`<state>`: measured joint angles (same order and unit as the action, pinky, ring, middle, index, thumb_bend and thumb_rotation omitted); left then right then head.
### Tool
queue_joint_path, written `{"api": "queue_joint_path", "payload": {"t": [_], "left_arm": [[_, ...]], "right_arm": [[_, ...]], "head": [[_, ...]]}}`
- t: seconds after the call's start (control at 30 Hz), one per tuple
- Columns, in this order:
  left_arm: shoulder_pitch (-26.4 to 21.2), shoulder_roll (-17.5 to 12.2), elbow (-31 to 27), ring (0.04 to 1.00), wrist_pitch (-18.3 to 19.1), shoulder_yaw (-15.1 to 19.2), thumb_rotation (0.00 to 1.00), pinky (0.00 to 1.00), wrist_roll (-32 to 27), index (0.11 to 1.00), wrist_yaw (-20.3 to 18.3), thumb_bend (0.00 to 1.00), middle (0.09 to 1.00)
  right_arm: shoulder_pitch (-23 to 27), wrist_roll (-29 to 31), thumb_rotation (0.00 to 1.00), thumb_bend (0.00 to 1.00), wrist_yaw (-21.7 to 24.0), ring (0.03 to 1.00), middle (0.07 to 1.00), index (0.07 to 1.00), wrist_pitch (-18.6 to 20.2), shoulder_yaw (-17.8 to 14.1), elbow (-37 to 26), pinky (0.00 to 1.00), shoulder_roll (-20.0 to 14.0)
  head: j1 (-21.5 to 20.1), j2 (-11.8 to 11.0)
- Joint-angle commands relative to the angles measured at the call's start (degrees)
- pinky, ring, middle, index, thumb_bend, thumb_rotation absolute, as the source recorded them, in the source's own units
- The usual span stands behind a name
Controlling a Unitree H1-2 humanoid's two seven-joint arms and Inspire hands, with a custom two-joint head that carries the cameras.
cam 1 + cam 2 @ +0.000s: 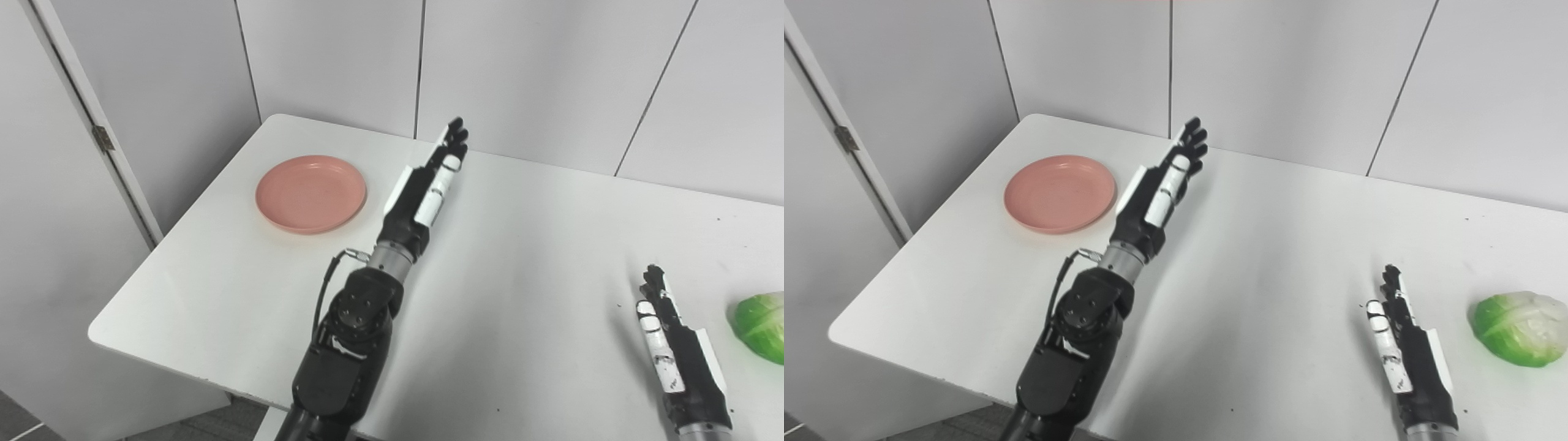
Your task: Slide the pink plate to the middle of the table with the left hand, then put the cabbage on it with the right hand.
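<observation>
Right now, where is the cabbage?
The cabbage lies on the table's right side, just right of the right hand, not touching it.

Bright, even, diffuse overhead light fills both views. The white table (520, 245) shows a mild sheen and only soft, faint shadows beside the arms. Focus is sharp throughout, with slight noise on the grey wall panels (1274, 73).
</observation>
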<state>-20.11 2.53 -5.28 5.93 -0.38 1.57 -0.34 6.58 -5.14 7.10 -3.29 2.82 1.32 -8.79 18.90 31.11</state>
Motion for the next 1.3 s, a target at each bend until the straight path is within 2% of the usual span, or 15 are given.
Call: {"api": "queue_joint_path", "payload": {"t": [0.0, 0.2, 0.33, 0.47, 0.7, 0.8, 1.07, 1.27], "left_arm": [[-3.1, -0.7, -2.0, 0.986, -0.6, 1.6, 1.0, 0.99, -1.4, 0.994, 0.9, 0.52, 0.996], [-5.5, -2.8, -3.6, 0.982, 0.9, 6.2, 1.0, 0.99, -2.8, 0.989, 2.2, 0.51, 0.988], [-6.9, -5.0, -3.3, 0.981, 0.1, 8.8, 1.0, 0.98, -3.3, 0.996, 3.0, 0.51, 0.996], [-8.2, -6.6, -2.6, 0.952, -0.5, 11.3, 1.0, 0.95, -2.6, 0.959, 4.7, 0.49, 0.964], [-9.7, -10.6, -0.5, 0.979, -1.5, 15.3, 1.0, 0.97, -3.1, 0.967, 6.4, 0.49, 0.974], [-10.4, -12.6, 1.7, 0.975, -2.2, 17.2, 1.0, 0.99, -3.3, 0.965, 7.3, 0.5, 0.972], [-12.8, -17.4, 11.7, 0.956, -8.1, 20.8, 1.0, 0.96, -4.4, 0.946, 8.3, 0.46, 0.961], [-14.2, -20.8, 18.8, 0.973, -9.4, 22.0, 1.0, 0.99, -6.0, 0.947, 8.5, 0.47, 0.966]], "right_arm": [[-0.2, 0.7, 1.0, 0.14, 0.0, 1.0, 1.0, 1.0, 0.1, 0.2, -0.7, 1.0, 0.6], [-0.2, 0.5, 1.0, 0.15, -0.1, 1.0, 1.0, 1.0, -0.2, 0.2, -0.4, 1.0, 0.5], [-0.3, 0.2, 1.0, 0.15, -0.2, 0.996, 1.0, 1.0, 0.2, 0.2, -0.9, 1.0, 0.5], [-0.3, 0.8, 1.0, 0.14, 0.1, 0.997, 1.0, 1.0, 0.1, 0.1, -1.0, 1.0, 0.5], [-0.2, 1.2, 1.0, 0.13, 0.3, 0.997, 1.0, 1.0, -0.2, 0.2, -0.7, 1.0, 0.4], [-0.2, 1.7, 1.0, 0.14, 0.5, 0.999, 1.0, 1.0, 0.4, 0.0, -0.9, 1.0, 0.3], [-0.3, 2.1, 1.0, 0.13, 1.0, 1.0, 1.0, 1.0, 0.0, -0.2, -0.9, 1.0, -0.1], [-0.5, 2.1, 1.0, 0.13, 1.1, 1.0, 1.0, 1.0, 1.6, -0.2, -1.9, 1.0, -0.2]], "head": [[0.1, 0.0], [0.1, 0.0], [0.9, 0.3], [1.0, 0.3], [1.3, 0.4], [1.4, 0.5], [2.0, 0.7], [2.6, 0.9]]}}
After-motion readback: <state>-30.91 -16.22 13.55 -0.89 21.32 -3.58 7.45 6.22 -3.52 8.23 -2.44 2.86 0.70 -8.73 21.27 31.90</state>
